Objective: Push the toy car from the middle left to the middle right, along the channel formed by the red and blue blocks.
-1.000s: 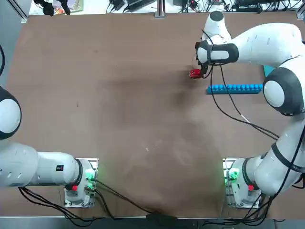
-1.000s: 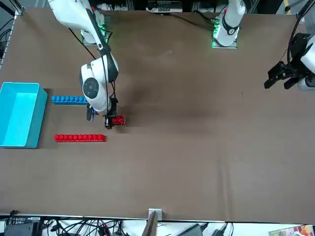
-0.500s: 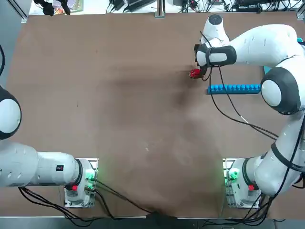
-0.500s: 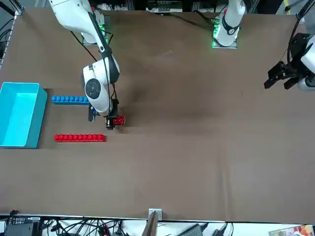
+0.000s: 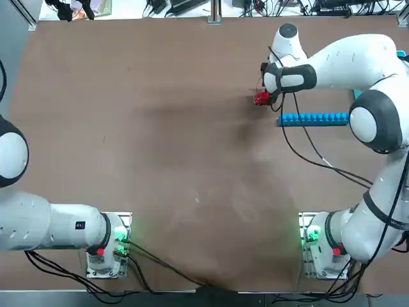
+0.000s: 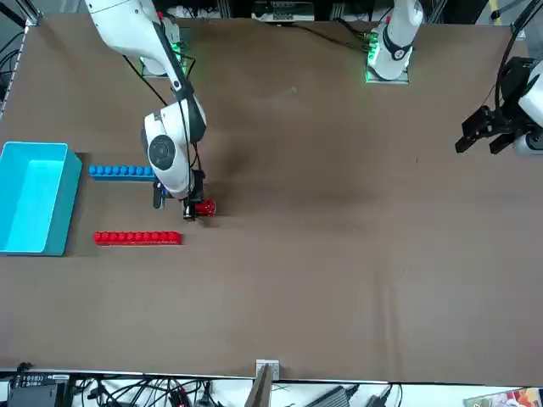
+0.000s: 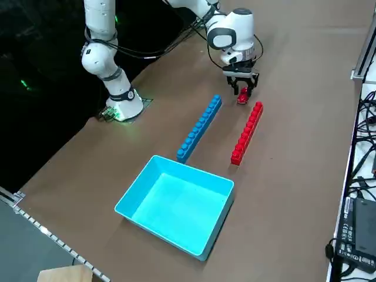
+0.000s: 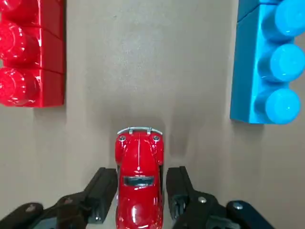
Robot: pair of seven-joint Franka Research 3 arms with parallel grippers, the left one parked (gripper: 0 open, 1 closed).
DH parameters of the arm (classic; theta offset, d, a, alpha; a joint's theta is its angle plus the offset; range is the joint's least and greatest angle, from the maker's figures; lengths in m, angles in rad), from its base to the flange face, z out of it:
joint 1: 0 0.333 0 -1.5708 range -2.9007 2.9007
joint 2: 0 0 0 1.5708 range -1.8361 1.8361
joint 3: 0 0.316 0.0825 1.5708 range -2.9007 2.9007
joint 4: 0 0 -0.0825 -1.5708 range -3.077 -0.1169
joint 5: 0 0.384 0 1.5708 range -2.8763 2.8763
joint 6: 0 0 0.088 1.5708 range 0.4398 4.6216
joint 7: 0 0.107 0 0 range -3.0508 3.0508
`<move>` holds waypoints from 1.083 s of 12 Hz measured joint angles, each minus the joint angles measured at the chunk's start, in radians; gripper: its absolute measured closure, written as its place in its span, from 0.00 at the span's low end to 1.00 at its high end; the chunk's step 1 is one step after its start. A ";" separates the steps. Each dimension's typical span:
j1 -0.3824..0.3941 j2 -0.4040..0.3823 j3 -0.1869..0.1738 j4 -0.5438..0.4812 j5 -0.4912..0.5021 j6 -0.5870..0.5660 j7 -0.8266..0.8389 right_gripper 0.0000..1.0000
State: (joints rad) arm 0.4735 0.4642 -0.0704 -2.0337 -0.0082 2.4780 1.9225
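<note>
Relative to the tray point(image 7: 176, 205), the side view looks down from just beyond it, the front view from across the table point(image 6: 339, 297), the top view from overhead, all sharing the blue row point(image 7: 200, 129).

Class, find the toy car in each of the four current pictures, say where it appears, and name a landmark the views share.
Top view: upper right, the toy car at the right gripper.
Front view: left of centre, beyond the ends of the red row and blue row.
Right side view: upper right, above the red row.
Right wrist view: between the gripper's two fingers.
Shared landmark: the blue row.
</note>
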 joint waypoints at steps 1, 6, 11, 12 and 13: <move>0.000 0.000 0.000 0.000 0.000 0.001 0.000 0.34; 0.000 0.000 -0.001 0.000 0.000 0.005 0.044 0.52; 0.011 0.000 -0.001 0.001 0.000 0.009 0.078 0.53; 0.014 0.000 -0.001 0.001 0.000 0.010 0.081 0.53; 0.016 0.001 -0.001 0.001 0.000 0.012 0.082 0.53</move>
State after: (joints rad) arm 0.4898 0.4648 -0.0711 -2.0327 -0.0085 2.4901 2.0049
